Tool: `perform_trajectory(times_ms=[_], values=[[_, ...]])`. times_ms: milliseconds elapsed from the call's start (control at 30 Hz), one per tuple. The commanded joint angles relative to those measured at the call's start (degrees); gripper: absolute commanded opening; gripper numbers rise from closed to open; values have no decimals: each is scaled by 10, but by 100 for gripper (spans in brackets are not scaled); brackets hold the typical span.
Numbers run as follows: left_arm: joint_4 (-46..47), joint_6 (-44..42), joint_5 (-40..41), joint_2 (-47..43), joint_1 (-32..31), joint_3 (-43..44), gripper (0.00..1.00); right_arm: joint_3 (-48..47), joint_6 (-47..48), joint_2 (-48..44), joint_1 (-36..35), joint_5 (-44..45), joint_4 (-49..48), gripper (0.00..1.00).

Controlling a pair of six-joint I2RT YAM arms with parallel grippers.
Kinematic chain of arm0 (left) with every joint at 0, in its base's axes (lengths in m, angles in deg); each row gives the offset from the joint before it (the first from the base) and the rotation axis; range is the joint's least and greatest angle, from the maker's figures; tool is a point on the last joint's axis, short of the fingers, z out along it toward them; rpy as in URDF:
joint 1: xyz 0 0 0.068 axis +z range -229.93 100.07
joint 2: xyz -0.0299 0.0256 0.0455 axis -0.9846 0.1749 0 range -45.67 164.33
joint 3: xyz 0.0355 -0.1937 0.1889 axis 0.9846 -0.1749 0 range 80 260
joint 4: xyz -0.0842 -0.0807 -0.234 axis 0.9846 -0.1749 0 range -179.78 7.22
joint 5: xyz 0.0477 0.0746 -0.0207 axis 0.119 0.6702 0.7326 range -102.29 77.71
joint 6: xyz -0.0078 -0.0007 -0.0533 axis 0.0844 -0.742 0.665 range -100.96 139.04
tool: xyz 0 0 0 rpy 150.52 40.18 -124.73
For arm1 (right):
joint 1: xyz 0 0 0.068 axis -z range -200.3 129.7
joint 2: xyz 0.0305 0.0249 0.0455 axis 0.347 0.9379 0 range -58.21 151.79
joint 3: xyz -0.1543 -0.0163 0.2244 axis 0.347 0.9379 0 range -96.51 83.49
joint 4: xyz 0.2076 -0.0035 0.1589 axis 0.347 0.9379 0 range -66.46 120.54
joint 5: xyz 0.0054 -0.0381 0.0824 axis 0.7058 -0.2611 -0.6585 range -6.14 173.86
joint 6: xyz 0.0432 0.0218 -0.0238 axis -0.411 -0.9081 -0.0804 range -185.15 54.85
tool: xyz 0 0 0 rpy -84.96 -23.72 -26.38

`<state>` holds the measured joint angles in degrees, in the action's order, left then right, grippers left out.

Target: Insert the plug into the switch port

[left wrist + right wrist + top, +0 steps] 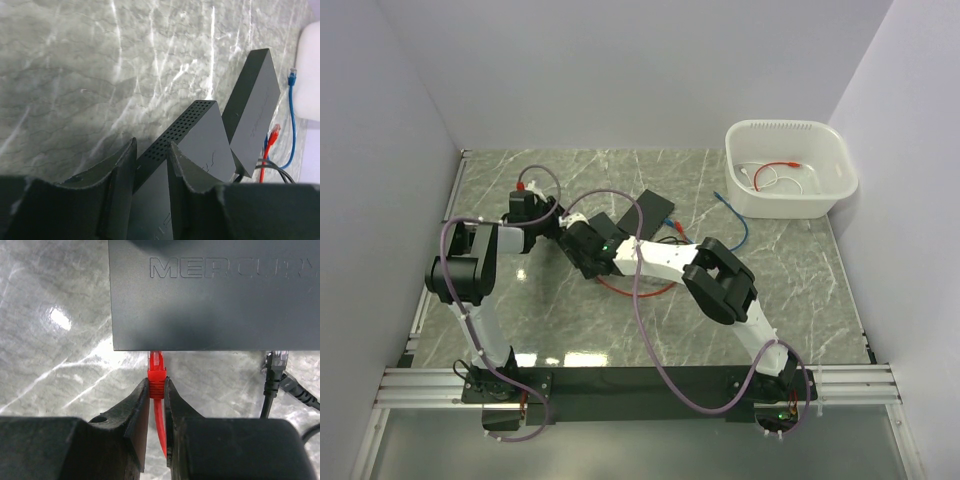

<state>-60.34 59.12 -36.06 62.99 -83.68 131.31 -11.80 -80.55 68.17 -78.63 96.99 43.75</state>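
The left gripper [151,172] straddles one end of the switch [200,135], with one finger on each side. Whether the pads press on the casing cannot be determined from this angle. The right gripper [156,385] is clamped on the red plug [156,371], whose tip meets the near edge of the switch, left of a black plug [274,371].
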Motion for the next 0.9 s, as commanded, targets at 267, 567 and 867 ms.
perform_trajectory(times_ms=[267,567,867], values=[[-1,-5,-97,23,-28,-25,32,-81,20,7,24,25,-2,0],[21,5,-127,66,-35,-25,28,-118,10,42,39,22,6,0],[-19,-5,-102,71,-49,-17,25,-166,5,78,62,31,18,0]])
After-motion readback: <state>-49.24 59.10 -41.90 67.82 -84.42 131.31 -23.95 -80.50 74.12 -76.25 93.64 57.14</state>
